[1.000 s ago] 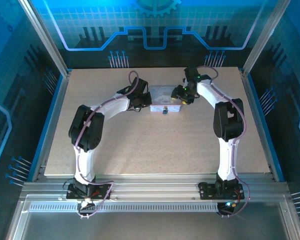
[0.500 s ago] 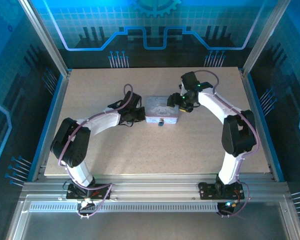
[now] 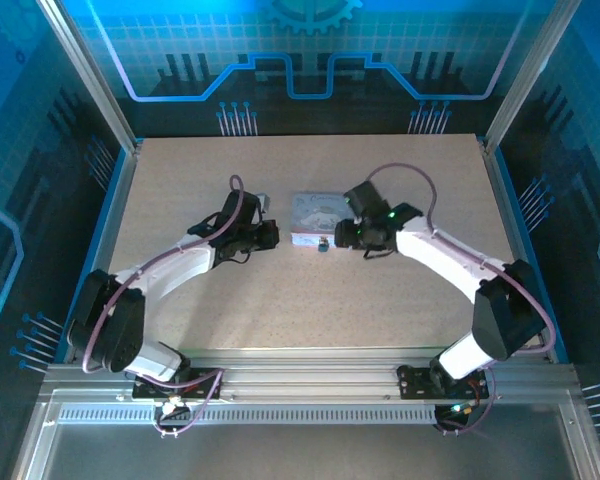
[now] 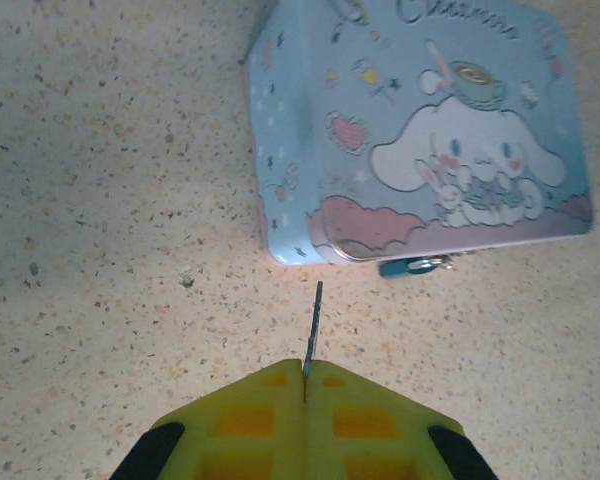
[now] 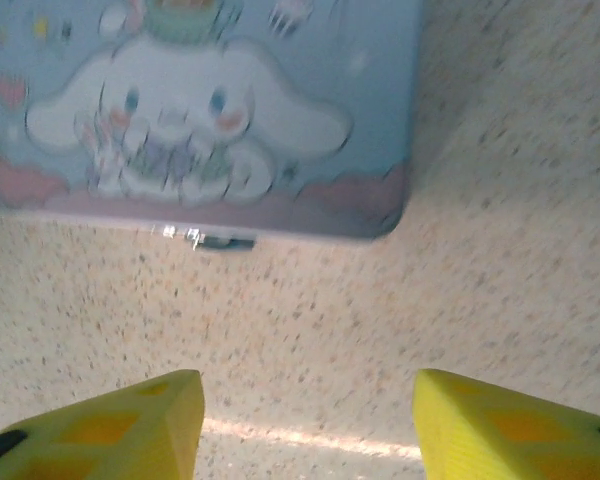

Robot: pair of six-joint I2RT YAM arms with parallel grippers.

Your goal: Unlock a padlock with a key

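L arm: low, stretched over desk (image 3: 280, 310) toward 1 o'clock.
L gripper (image 3: 270, 235): at 9 o'clock of tin (image 3: 320, 213); pinched tight on key (image 4: 313, 325), blade pointing 12, tip just short of tin.
R arm: reaches toward 10 o'clock.
R gripper (image 3: 350, 232): at tin's 4 o'clock; spread wide, empty.
Padlock (image 4: 410, 266): tin's 6 o'clock edge, apart from key.
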